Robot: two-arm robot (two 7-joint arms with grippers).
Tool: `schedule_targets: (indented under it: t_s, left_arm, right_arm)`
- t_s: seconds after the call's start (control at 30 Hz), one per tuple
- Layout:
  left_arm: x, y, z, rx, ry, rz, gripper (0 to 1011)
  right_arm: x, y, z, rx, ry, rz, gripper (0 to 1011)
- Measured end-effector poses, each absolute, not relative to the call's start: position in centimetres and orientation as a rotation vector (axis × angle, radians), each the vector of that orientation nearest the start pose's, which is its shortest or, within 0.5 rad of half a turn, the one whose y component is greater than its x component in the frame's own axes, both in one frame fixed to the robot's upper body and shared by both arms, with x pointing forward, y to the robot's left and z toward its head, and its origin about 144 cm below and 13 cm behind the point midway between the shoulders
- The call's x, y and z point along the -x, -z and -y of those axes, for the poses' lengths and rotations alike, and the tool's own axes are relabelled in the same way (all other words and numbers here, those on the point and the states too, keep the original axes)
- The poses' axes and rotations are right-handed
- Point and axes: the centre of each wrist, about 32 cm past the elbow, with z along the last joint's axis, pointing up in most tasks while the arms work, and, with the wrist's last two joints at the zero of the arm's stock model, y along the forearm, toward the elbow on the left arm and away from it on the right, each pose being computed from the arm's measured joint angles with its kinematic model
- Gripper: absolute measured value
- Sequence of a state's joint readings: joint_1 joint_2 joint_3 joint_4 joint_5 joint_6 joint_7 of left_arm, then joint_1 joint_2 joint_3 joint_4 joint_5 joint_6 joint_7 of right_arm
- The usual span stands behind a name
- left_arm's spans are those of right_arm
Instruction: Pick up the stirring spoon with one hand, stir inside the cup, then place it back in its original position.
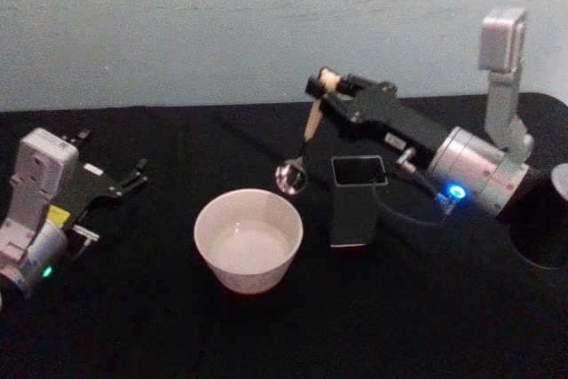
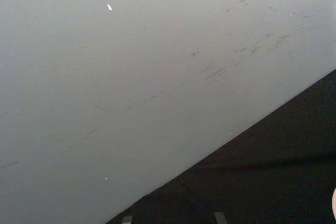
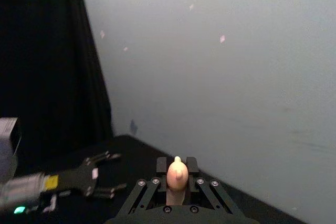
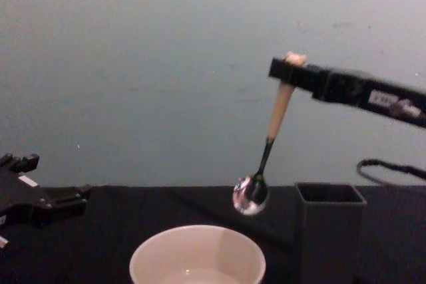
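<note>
My right gripper is shut on the top of the stirring spoon, whose beige handle and thin metal neck hang down, tilted, with the shiny bowl lowest. From the chest, the stirring spoon hangs in the air from the right gripper, its bowl just above and behind the cup's far right rim. The cream-white cup stands at the table's middle; the same cup shows low in the chest view. The handle's bear head sits between the right gripper's fingers. My left gripper rests open at the far left.
A dark grey square holder box stands just right of the cup, below my right arm. The table is covered in black cloth, with a pale wall behind. A dark round object sits at the right edge.
</note>
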State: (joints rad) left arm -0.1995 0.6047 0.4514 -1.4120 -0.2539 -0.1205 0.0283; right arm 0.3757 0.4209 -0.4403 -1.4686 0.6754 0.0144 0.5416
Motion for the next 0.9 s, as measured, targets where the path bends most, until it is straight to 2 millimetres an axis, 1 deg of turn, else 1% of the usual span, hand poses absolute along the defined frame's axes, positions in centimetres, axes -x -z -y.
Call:
schedule_targets:
  t_s: [0.37, 0.9]
  left_arm:
    - [-48.9, -114.0, -31.0, -0.305, -1.248, 0.285, 1001]
    - [-48.9, -114.0, -31.0, -0.304, -1.248, 0.285, 1001]
  right_arm:
    - [-53.7, -120.0, 22.3, -0.050, 0.578, 0.012, 213]
    - [-52.8, -118.7, 20.8, 0.022, 0.470, 0.029, 213]
